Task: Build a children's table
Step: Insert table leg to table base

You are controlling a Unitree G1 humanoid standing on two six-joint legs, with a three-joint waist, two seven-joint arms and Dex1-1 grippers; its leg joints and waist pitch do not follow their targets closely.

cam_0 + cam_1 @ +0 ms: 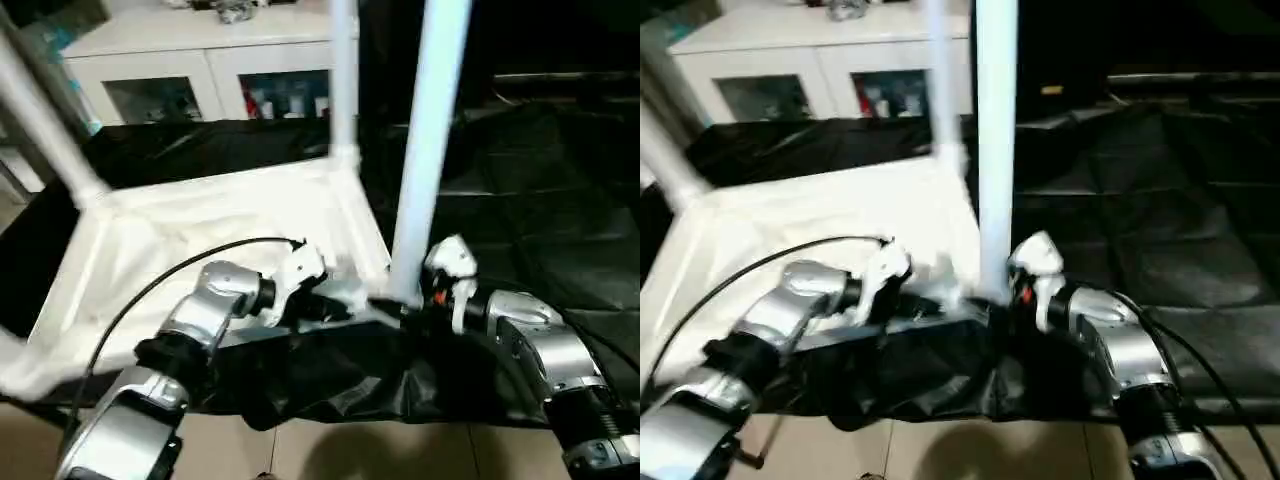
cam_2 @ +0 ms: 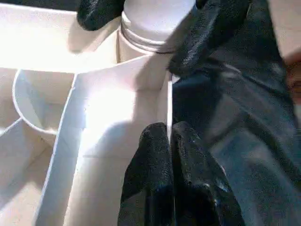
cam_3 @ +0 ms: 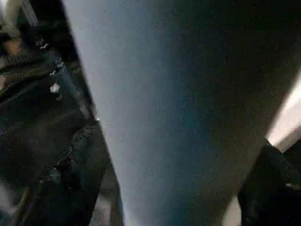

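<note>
Head stereo looks down; wrist views close; all share leg.

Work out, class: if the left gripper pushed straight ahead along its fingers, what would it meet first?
Probably the base of the leg seated in the tabletop's corner socket, which the right gripper is holding.

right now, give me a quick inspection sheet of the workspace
surface: black sheet spread under the work, crumpled at the near edge; tan floor in front
job's things: white tabletop lies underside up; near-corner leg stands upright in its corner, far-corner leg upright too, a third leg leans at the left corner
clutter: nothing seen
end effectors: left end effector fingers together on the tabletop's edge wall; right end effector at the base of the near-corner leg, its black fingers around that leg in the left wrist view
cables: black cable arcs over the left forearm
surroundings: white cabinet with glass fronts behind
</note>
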